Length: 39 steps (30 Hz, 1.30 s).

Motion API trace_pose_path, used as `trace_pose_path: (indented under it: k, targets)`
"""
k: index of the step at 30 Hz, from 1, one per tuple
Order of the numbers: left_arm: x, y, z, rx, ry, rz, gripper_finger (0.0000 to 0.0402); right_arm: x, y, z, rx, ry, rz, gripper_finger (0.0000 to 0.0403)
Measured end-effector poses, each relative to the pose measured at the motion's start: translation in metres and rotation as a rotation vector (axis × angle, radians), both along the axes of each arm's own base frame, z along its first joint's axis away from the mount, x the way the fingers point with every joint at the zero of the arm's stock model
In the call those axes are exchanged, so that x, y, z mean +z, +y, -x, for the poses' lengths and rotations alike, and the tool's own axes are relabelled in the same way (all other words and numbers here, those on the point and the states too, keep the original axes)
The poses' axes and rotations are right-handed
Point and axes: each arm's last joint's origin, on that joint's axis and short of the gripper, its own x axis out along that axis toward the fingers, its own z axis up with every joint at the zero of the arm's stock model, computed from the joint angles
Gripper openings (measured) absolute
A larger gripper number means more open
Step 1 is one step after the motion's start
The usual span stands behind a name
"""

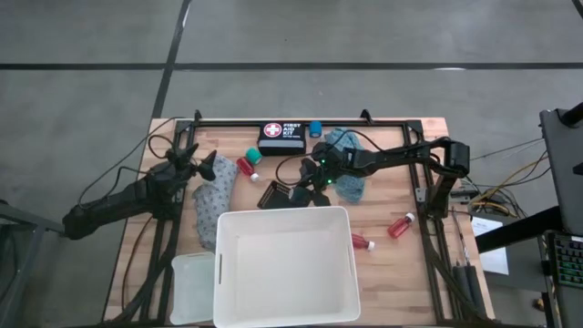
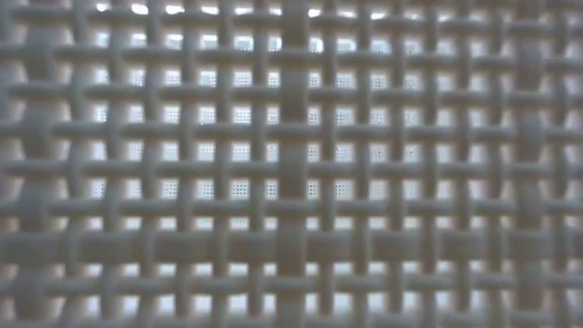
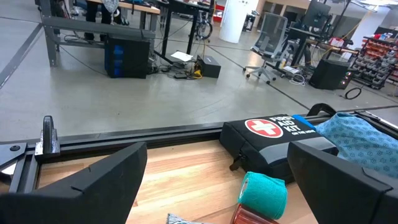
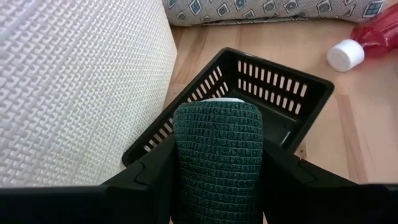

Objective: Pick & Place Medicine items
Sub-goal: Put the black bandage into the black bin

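The right gripper (image 4: 217,180) has its fingers (image 4: 149,174) closed about halfway on a dark green roll of wrap (image 4: 217,149), which stands upright between them just above the black mesh tray (image 4: 298,87). In the high view this gripper (image 1: 308,189) hangs near the desk's centre, the tray (image 1: 273,195) just at its 9 o'clock and the big white tub (image 1: 284,264) at its 6 o'clock. A grey patterned cloth (image 4: 261,11) and a red bottle with a white cap (image 4: 367,40) lie on the wood beyond the tray. The left gripper (image 3: 217,180) has its fingers (image 3: 106,180) spread wide and holds nothing; it waits at the desk's 9 o'clock side (image 1: 202,169), over the grey cloth (image 1: 211,205). Ahead of it lie a teal roll (image 3: 264,194), a black first aid kit (image 3: 273,140) and a blue patterned cloth (image 3: 360,140). From above, the kit (image 1: 282,137) sits at 12 o'clock, a blue roll (image 1: 315,128) just beside it, the blue cloth (image 1: 348,164) toward 1 o'clock, and two more red bottles (image 1: 401,225) (image 1: 363,242) lie toward 4 o'clock. A clear lid (image 1: 193,287) lies beside the white tub at 7 o'clock. The low view shows only white woven mesh (image 2: 291,164).
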Motion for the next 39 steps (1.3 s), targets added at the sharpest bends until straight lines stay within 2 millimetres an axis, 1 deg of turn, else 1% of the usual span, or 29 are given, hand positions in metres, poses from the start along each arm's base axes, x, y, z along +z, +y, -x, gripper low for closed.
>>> trace_pose_path:
  k: [5, 11, 22, 25, 34, 39]
  targets:
    - [0.0, 0.0, 0.0, 0.0, 0.0, 0.0, 0.0393, 0.002, -0.002, -0.002, -0.04, -0.025, 0.032, 0.0171]
    - [0.0, 0.0, 0.0, 0.0, 0.0, 0.0, 0.0393, 0.004, -0.003, -0.005, -0.041, -0.07, 0.043, 0.0171]
    - [0.0, 0.0, 0.0, 0.0, 0.001, 0.0, 0.0393, -0.014, -0.002, -0.013, -0.036, -0.068, 0.037, 0.0171]
    - [0.0, 0.0, 0.0, 0.0, 0.001, 0.0, 0.0393, -0.014, -0.001, -0.015, -0.031, -0.093, 0.042, 0.0171]
    - [0.0, 0.0, 0.0, 0.0, 0.0, 0.0, 0.0393, -0.014, 0.004, -0.017, -0.063, -0.072, -0.005, 0.0171]
    - [0.0, 0.0, 0.0, 0.0, 0.0, 0.0, 0.0393, -0.014, 0.006, -0.019, -0.072, -0.088, 0.042, 0.0171]
